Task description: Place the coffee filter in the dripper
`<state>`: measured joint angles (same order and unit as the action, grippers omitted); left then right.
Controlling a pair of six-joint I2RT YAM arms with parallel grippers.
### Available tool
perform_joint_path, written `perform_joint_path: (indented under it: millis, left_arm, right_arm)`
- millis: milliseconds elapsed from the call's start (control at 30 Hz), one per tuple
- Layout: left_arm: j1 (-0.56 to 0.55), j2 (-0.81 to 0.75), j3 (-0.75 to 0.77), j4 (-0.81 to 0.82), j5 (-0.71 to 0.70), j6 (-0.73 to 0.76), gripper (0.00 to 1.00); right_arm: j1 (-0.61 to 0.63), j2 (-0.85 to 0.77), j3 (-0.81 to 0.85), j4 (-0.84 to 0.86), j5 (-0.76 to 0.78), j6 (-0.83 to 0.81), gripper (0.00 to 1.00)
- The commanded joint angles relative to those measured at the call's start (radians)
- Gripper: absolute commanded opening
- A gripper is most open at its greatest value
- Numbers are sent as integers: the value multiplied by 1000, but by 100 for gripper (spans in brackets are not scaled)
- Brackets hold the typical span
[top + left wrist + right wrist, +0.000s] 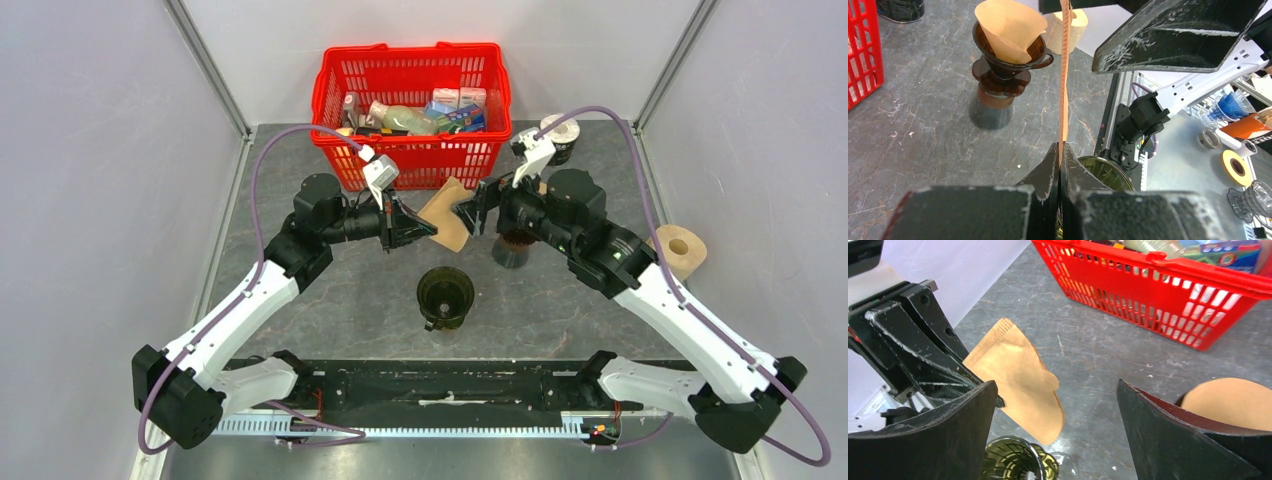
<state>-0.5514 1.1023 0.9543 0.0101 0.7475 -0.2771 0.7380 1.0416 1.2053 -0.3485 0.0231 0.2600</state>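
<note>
left end effector (1060, 156): pinching flat brown paper filter (1064, 75) | right end effector (1055, 390): wide

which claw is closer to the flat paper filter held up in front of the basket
Left. The left claw is shut on the filter at its near edge, holding it up. The right claw stands wide open at its far end, not gripping it.

Matt brown paper filter (1020, 376) with one crimped edge. Glossy, ribbed, dark see-through dripper (445, 294). Shiny red plastic basket (420, 160). Matt, grey-veined table (350, 300).
</note>
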Motion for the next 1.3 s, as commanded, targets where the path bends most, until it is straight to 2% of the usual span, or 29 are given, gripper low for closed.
perform_joint_path:
  millis: [0,367,1267]
  left_arm:
    - [1,-10,32,21,-21,41,2]
    - [1,7,46,-2,-60,41,2]
    - [0,22,57,-4,-117,18,2]
  right_arm:
    - [4,51,78,57,-61,119,97]
    - [5,48,62,141,-153,116,97]
    - [4,9,51,128,-211,138,93]
